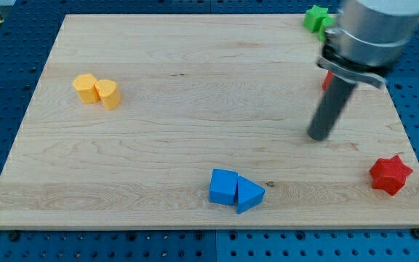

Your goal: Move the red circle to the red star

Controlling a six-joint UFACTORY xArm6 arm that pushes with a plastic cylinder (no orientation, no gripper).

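The red circle (pixel 326 80), near the counter's (pixel 166 145) right edge, is mostly hidden behind my rod; it looks light, rigid, easily slid. With no gripper, my tip (pixel 317 136) should push its far side toward the red star (pixel 390 174) at the bottom-right corner.

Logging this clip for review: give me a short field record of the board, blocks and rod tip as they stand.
board: wooden board
tip: my tip, on bare wood, touching no block
red star: red star, near the view's bottom right
red circle: red block, mostly hidden behind the rod, shape unclear
green: green star, top edge
yellow: two yellow blocks, touching, the view's left
blue: blue cube touching blue triangle
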